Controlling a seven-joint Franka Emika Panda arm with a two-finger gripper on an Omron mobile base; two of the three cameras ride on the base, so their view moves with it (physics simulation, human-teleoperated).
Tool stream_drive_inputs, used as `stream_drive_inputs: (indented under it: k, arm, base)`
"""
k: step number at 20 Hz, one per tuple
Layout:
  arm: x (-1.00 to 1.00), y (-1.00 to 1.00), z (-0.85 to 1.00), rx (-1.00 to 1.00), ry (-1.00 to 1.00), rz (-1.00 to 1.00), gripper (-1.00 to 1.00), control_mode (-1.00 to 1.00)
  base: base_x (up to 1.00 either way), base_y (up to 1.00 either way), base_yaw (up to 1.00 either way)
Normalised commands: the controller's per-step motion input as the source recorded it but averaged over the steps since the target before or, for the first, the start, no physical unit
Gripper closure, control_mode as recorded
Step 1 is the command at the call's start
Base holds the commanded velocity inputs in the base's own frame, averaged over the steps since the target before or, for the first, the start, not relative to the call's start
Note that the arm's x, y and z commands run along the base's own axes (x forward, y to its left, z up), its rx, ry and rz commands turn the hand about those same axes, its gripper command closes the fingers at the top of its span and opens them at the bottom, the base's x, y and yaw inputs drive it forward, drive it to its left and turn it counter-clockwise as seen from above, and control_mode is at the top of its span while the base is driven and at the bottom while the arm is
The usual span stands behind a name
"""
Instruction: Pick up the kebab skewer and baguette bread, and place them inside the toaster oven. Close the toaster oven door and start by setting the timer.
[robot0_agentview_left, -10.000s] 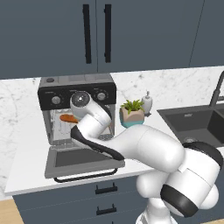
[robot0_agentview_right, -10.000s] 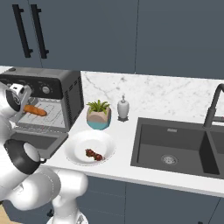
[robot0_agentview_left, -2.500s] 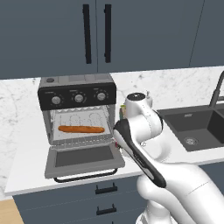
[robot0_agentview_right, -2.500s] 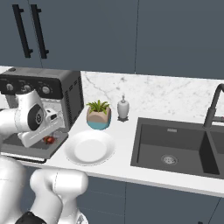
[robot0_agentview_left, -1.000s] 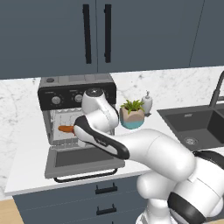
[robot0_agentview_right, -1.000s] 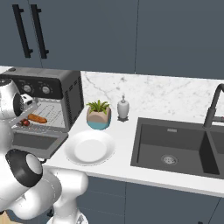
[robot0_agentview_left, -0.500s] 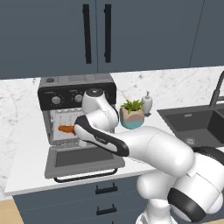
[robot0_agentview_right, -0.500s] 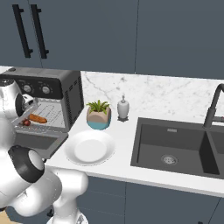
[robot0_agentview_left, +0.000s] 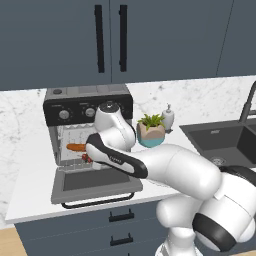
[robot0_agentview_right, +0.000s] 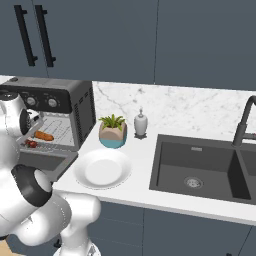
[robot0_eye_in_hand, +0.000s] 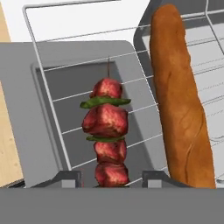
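The toaster oven (robot0_agentview_left: 85, 100) stands on the counter with its door (robot0_agentview_left: 95, 182) dropped open. On its wire rack (robot0_eye_in_hand: 65, 94) lies the orange-brown baguette bread (robot0_eye_in_hand: 179, 105), also seen from the base as the baguette (robot0_agentview_left: 75, 147) (robot0_agentview_right: 44, 135). Beside it lies the kebab skewer (robot0_eye_in_hand: 107, 120), red chunks with green slices, near the rack's front edge (robot0_agentview_right: 31, 144). My gripper (robot0_eye_in_hand: 111, 178) reaches into the oven mouth. Its fingertips (robot0_eye_in_hand: 70, 177) stand open on either side of the skewer's near end, with a small gap on each side.
A white plate (robot0_agentview_right: 102, 167) sits right of the oven door. Behind it are a potted plant (robot0_agentview_right: 113, 131) and a soap bottle (robot0_agentview_right: 141, 123). A dark sink (robot0_agentview_right: 200, 170) with a faucet (robot0_agentview_right: 245, 125) lies further right. Dark cabinets hang above.
The jaws have parted off the kebab skewer, which now rests on the rack beside the baguette. The arm has hardly moved.
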Motion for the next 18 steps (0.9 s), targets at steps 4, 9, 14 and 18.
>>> stream_drive_inputs:
  k: [4, 9, 14, 18]
  arm:
    - [0.0, 0.0, -0.08, 0.0, 0.0, 0.05, -1.0, -1.0]
    - [0.0, 0.0, -0.04, 0.0, -0.01, 0.06, -1.0, -1.0]
    - [-0.39, 0.14, 0.5, 0.0, -0.06, 0.01, -1.0, -1.0]
    - [-0.67, 0.0, 0.35, 0.02, -0.01, -0.03, -1.0, -1.0]
  base:
    - [0.0, 0.0, 0.0]
    - [0.0, 0.0, 0.0]
    - [0.0, 0.0, 0.0]
    - [0.0, 0.0, 0.0]
